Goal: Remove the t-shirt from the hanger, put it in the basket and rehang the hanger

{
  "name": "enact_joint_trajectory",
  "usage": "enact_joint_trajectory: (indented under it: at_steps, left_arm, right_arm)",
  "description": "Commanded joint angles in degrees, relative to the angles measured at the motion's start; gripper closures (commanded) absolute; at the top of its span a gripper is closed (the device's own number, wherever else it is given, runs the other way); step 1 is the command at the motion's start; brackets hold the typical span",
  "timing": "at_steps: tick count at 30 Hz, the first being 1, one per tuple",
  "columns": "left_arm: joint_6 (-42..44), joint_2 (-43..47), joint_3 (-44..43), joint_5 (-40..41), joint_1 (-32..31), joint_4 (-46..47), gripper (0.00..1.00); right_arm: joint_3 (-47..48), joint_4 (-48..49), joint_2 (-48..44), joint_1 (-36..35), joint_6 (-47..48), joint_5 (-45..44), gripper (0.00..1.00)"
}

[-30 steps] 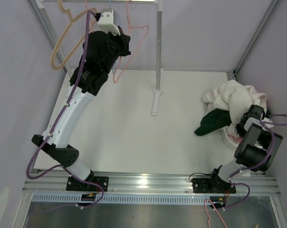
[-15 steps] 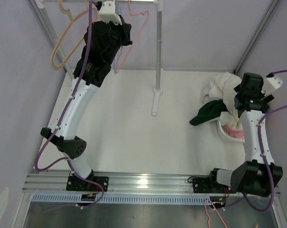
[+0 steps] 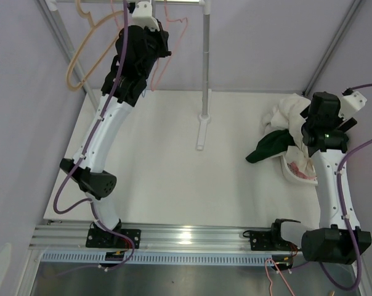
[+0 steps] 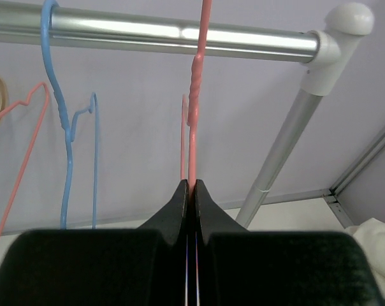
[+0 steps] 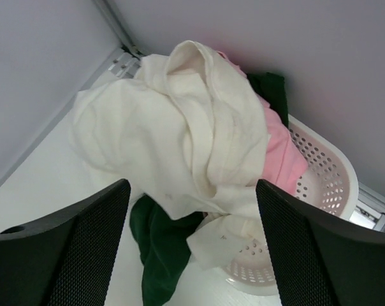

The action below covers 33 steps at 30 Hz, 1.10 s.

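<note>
The white t-shirt [image 5: 173, 127] lies crumpled on top of the clothes in the white basket [image 5: 326, 178], at the right of the table [image 3: 287, 108]. My right gripper [image 5: 192, 188] hangs just above it, open, with nothing between its fingers. The bare pink hanger [image 4: 192, 115] hooks over the metal rail [image 4: 148, 35]. My left gripper [image 4: 190, 185] is shut on the hanger's neck, high at the back left [image 3: 143, 12].
A blue hanger [image 4: 68, 140] and an orange hanger [image 3: 81, 55] hang on the same rail. The rail's upright post [image 3: 204, 61] stands at the table's back middle. A dark green garment [image 3: 269, 148] spills from the basket onto the table, beside a pink one [image 5: 278, 153].
My right gripper has opened, and its arm has unfolded and risen from low in the basket to above the clothes pile. The left arm has pushed the pink hanger slightly further back.
</note>
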<state>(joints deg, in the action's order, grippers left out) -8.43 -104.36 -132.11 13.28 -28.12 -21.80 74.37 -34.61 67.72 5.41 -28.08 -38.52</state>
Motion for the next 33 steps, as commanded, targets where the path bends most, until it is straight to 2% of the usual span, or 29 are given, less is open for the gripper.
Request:
enact_joint_trajectory:
  at_steps: [1,7,11,13,14,15,22,25,27,28,29,31,32,33]
  left_arm:
    - [0.43,-1.55,-2.71,-0.10,1.57,3.25,0.99]
    - [-0.10,-3.92,-2.01,-0.01,2.37,3.61,0.99]
    - [-0.54,-4.01,-0.52,-0.44,2.37,3.79,0.99]
    - [-0.63,-3.40,0.36,-1.15,2.37,3.87,0.93]
    - [-0.63,-3.05,1.32,-1.76,2.45,4.31,0.84]
    - [-0.63,-2.18,2.29,-1.85,2.37,4.57,0.80]
    - [-0.36,0.99,6.08,-1.59,2.37,5.81,0.75]
    - [-0.01,3.01,5.99,-1.32,2.37,4.58,0.65]
    - [0.34,6.08,6.08,-1.15,2.28,3.96,0.53]
    - [0.34,7.40,7.12,-1.24,2.28,3.53,0.45]
    - [0.43,9.07,7.92,-1.41,2.28,3.61,0.31]
    - [0.34,15.39,12.46,-2.03,2.28,4.13,0.18]
    - [-0.27,17.93,16.93,-2.12,2.28,4.83,0.02]
    - [-1.49,23.61,22.28,-2.55,2.28,5.80,0.00]
  right_arm:
    - [5.69,-0.37,-3.21,-3.82,2.49,-1.91,0.15]
    - [5.52,2.44,-6.73,-13.39,6.10,-0.59,0.12]
    - [5.53,3.14,-6.55,-16.66,7.07,-0.33,0.11]
    - [5.17,3.49,-6.38,-17.27,7.07,0.11,0.10]
    - [4.65,3.93,-6.38,-17.62,7.07,0.38,0.10]
    - [4.38,4.11,-6.38,-17.89,6.90,0.38,0.10]
    - [3.50,5.16,-6.64,-18.59,6.81,1.17,0.09]
    - [2.89,6.30,-6.73,-19.29,7.59,3.61,0.08]
    - [2.45,7.36,-6.73,-20.34,8.56,5.29,0.06]
    - [2.01,8.50,-6.73,-20.79,9.78,6.26,0.02]
    - [1.75,9.12,-6.73,-21.05,10.32,8.18,0.01]
    - [1.57,10.69,-6.64,-21.75,10.50,9.51,0.01]
    - [1.57,11.49,-6.55,-21.76,10.50,12.04,0.01]
    - [1.66,12.19,-6.12,-21.76,10.67,13.46,0.01]
